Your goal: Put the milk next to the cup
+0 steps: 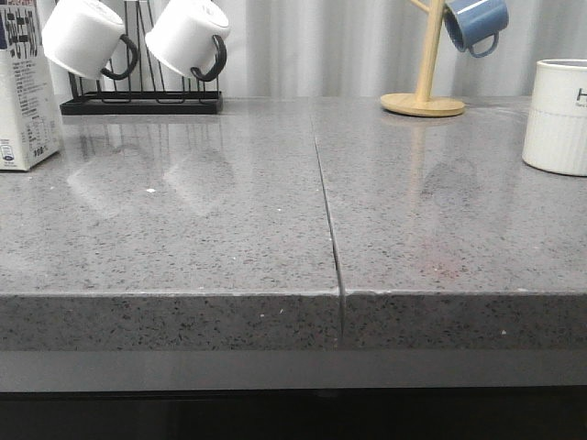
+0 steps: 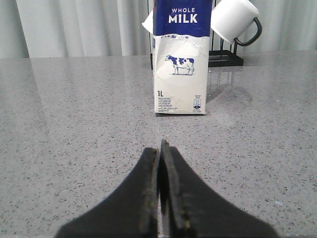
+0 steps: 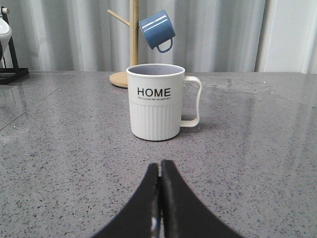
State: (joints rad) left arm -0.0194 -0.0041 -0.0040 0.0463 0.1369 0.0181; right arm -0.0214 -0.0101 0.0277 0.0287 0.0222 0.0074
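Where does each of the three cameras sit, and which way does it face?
Front view: low before the countertop, facing forward; no arm shows.
Left wrist view: on the left arm, facing the milk; shut left gripper shows.
Right wrist view: on the right arm, facing the cup; shut right gripper shows.
Shared: front view catches milk and cup at opposite edges.

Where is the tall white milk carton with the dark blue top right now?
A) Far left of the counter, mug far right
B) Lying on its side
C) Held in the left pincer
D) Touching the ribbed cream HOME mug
A: in the front view the tall white milk carton with the dark blue top stands upright at the counter's left edge, and the ribbed cream HOME mug sits at the right edge.
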